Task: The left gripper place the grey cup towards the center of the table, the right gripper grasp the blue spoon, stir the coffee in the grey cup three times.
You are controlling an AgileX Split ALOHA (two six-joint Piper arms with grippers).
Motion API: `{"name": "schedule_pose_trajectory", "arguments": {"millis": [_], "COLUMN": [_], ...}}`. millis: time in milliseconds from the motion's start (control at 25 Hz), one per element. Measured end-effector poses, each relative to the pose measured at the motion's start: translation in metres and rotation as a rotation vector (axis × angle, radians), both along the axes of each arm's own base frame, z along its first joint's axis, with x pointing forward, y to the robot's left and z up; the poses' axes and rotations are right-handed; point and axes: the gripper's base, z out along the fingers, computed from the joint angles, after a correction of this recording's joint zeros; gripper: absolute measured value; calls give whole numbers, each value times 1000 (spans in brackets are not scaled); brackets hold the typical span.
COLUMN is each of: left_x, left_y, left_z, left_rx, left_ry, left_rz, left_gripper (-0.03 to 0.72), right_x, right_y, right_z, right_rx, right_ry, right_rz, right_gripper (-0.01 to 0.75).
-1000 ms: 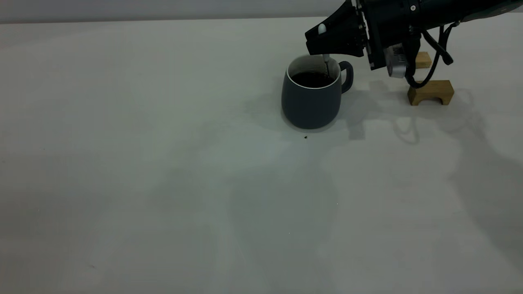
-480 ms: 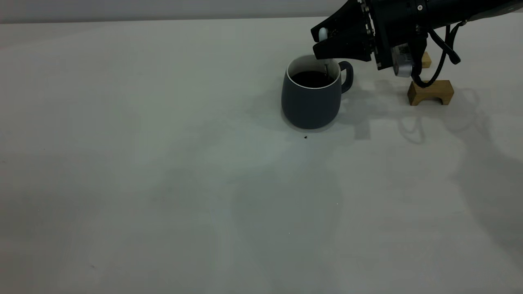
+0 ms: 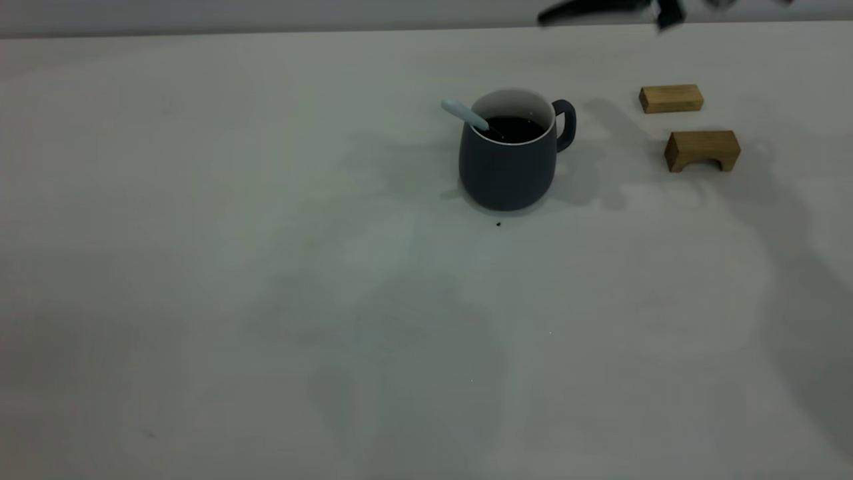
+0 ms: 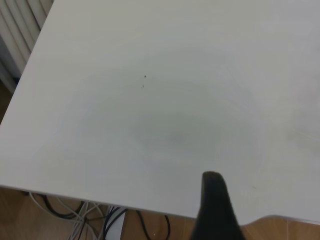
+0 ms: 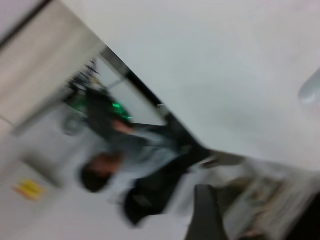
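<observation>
One grey cup [image 3: 508, 163] stands upright near the far edge of the surface [image 3: 266, 300], right of centre, its loop handle turned toward the right edge. Dark coffee [image 3: 512, 129] fills it partway. The blue spoon [image 3: 466, 115] lies loose in the cup, bowl sunk in the coffee, neck leaning on the rim. Its long axis slants up and out, pale handle end pointing toward the left edge, clear of the rim.

Risk, as I judge it: the spoon only leans on the rim, so a knock to the cup could tip it out and splash coffee.

Toward the far right corner lie two wooden blocks, one flat [image 3: 671, 98], one arched [image 3: 702, 151].

Right gripper [image 3: 593, 10] hangs high above the far edge, holding nothing visible; jaws' spread I cannot tell. Left gripper [image 4: 215, 205] hangs above a bare surface edge; jaws likewise unclear.
</observation>
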Motion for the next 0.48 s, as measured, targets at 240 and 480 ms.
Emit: {"name": "schedule_pose_trajectory", "arguments": {"millis": [240, 480], "left_x": [0, 0], "left_y": [0, 0], "left_z": [0, 0], "left_rx": [0, 0], "left_ry": [0, 0], "left_rz": [0, 0], "left_gripper": [585, 585], "right_x": [-24, -60], "right_y": [-5, -15], "right_z": [82, 162], "right_rx": [-241, -448], "right_ry": [-353, -596], "right_rz": [253, 373], "right_gripper": [432, 284]}}
